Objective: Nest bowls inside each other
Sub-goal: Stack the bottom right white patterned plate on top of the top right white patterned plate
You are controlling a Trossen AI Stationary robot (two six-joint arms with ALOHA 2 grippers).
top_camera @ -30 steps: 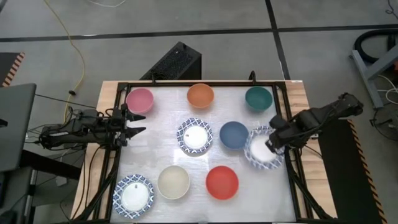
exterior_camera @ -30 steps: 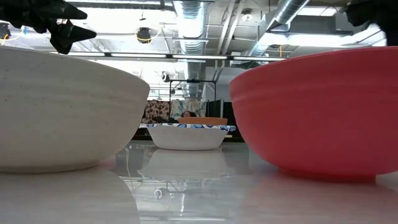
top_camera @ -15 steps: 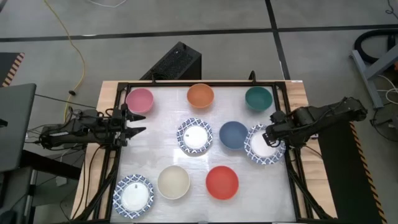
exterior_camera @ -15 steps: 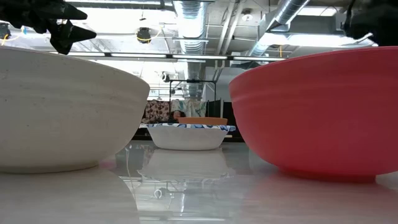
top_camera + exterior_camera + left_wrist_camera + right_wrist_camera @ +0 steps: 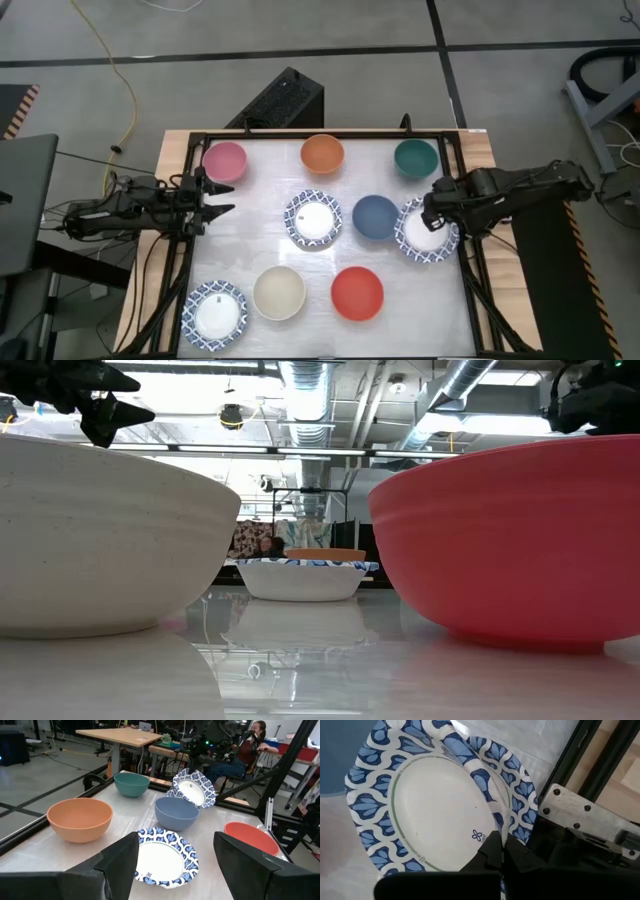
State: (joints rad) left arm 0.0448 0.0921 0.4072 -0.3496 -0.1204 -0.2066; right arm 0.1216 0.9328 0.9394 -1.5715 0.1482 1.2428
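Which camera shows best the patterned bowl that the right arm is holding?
The right wrist view: the tilted blue-rimmed bowl fills it. The high view and left wrist view show it smaller; the low view hides it.

The left arm lies level at the table's left edge, its left gripper (image 5: 222,199) spread open. The right arm reaches in from the right, its right gripper (image 5: 428,221) clamped shut.

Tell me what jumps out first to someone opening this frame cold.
The right gripper is shut on the rim of a blue-patterned bowl, tipping it up at the table's right edge beside the blue bowl. Other bright bowls dot the white table. The left gripper hangs open at the left edge below the pink bowl.
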